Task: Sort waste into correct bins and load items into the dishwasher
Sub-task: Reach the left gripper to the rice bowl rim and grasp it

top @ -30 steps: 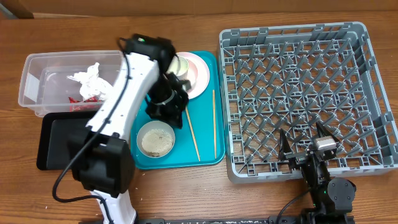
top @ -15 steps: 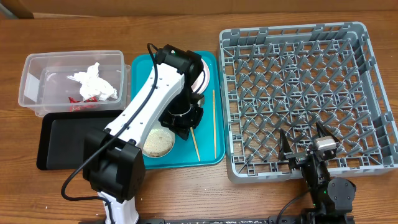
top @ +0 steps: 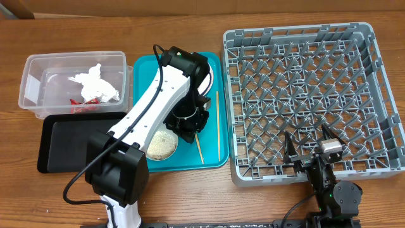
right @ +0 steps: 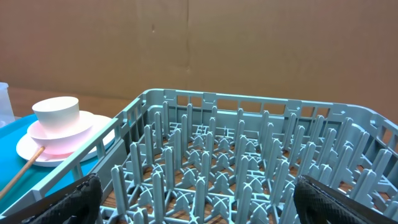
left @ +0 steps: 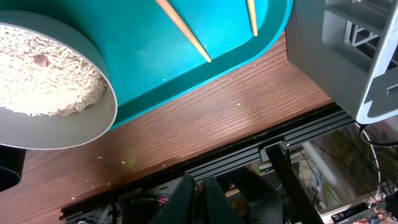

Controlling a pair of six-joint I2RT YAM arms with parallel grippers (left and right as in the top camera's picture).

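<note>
Overhead view: the left arm reaches across the teal tray (top: 211, 149) and hides most of its far half.

Left wrist view covers the near end. The left end effector (left: 198, 191) has its fingers pressed together with nothing between them. It sits just beside the bowl (left: 93, 121) of rice scraps (left: 43, 74).

Only the right wrist view shows the white plate at the tray's far end, with a pink bowl on it and a small white cup (right: 56, 111) sitting in the bowl. The right end effector (right: 205, 202) is spread fully wide and holds nothing, at the near edge of the dish rack (top: 304, 82).

Counts:
- chopsticks (top: 218, 126): two, lying apart on the tray's right half
- bowls: two, one with rice and a pink one on the plate
- plate: one
- cup: one
- clear tub (top: 38, 76): one, far left, holding one crumpled napkin (top: 95, 83) and one red packet (top: 79, 101)
- black tray (top: 63, 142): one, just on the near side of the tub on the tabletop (top: 76, 38)
- rack: one, on the right
</note>
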